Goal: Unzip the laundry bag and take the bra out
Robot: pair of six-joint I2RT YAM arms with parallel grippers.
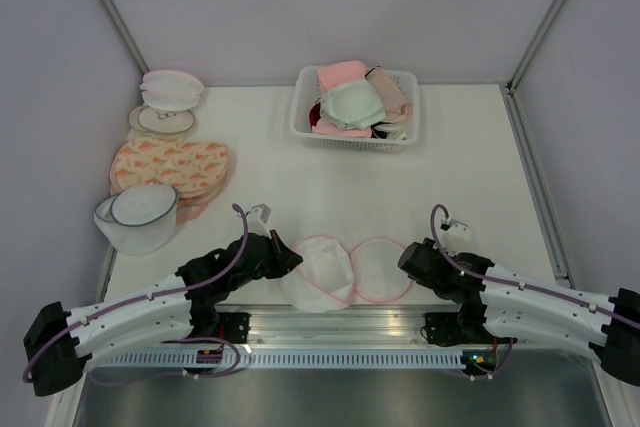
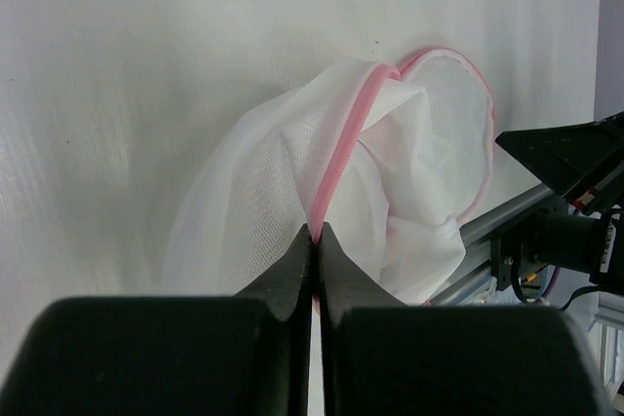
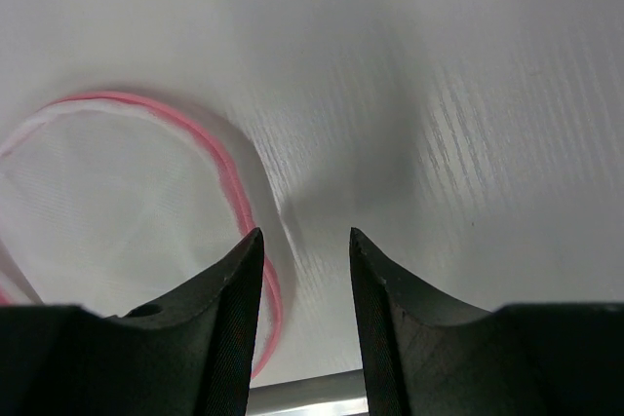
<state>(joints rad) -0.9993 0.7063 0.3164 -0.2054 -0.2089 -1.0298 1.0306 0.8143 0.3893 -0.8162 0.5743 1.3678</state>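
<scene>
At the table's (image 1: 300, 182) near edge, left gripper (image 2: 314, 233) apparently clamps the round white-mesh, pink-trimmed laundry bag (image 2: 263, 182); right gripper (image 3: 304, 238) stands apart.

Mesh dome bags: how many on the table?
2: the pink-trimmed laundry bag, open at the near edge; the blue-rimmed bag, far left. The back-left pile may hold more.

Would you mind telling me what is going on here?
Two robot arms are working on the pink-trimmed laundry bag at the near edge of the table. It lies unzipped, its two halves spread side by side. The left gripper is shut on the pink rim, while the right gripper hangs open beside the other half. I cannot tell whether the bra is inside.
</scene>
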